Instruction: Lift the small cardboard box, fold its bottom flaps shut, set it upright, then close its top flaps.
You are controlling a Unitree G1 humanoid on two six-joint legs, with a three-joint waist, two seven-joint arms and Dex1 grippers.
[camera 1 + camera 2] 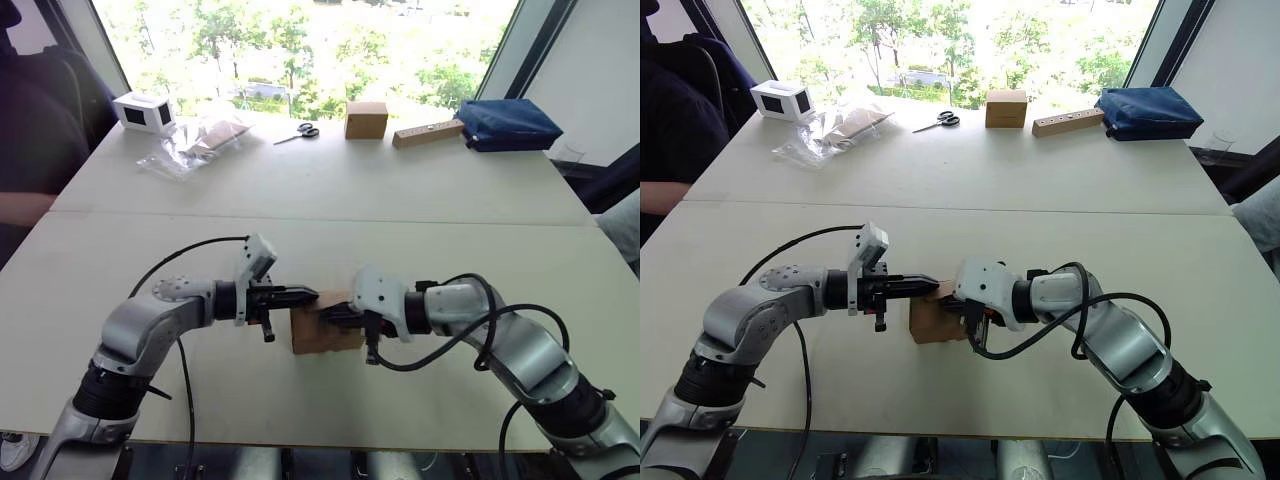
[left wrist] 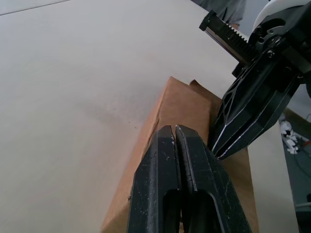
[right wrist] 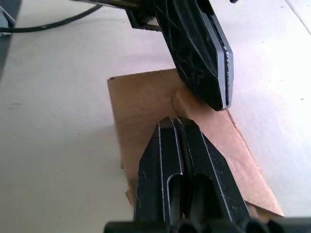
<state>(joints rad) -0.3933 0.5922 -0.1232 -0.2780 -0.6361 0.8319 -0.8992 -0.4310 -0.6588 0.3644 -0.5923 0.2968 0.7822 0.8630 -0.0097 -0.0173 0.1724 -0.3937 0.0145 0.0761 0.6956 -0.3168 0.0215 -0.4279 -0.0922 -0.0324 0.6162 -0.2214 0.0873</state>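
The small cardboard box [image 1: 325, 335] stands on the table [image 1: 330, 180]. Left claw [image 1: 305, 294] and right claw [image 1: 332, 315], both closed and empty, press its top flaps [image 3: 204, 131]. Final closing appears nearly complete.

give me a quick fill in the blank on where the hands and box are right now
1. Both hands press their tips on the ____ of the small cardboard box.
2. The left hand has its fingers ____.
3. Near the window, the scissors lie left of the other brown ____.

Missing words: top; shut; box
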